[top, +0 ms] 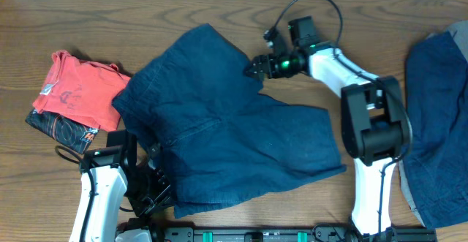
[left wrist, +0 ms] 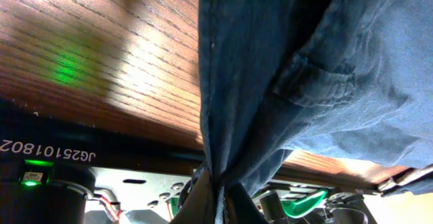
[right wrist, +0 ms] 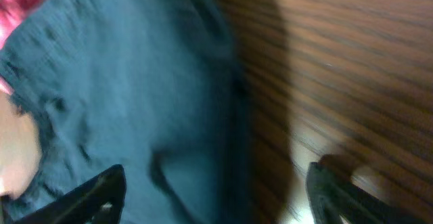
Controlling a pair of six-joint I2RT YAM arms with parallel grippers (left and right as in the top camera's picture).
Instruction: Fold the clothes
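One pair of shorts [top: 227, 125] between left hand [left wrist: 216, 202], right hand [top: 253, 68].

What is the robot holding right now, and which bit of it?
The left gripper pinches the navy shorts at their edge nearest the robot. The right gripper has its jaws open over the shorts, holding nothing.

Open table [top: 88, 15] beyond shorts [top: 219, 125] and T-shirt [top: 77, 92]

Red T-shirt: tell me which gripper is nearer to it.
Left. In the overhead view, the left gripper is below and right of the red T-shirt, clamped on the shorts. The right gripper is farther, open, across the shorts.
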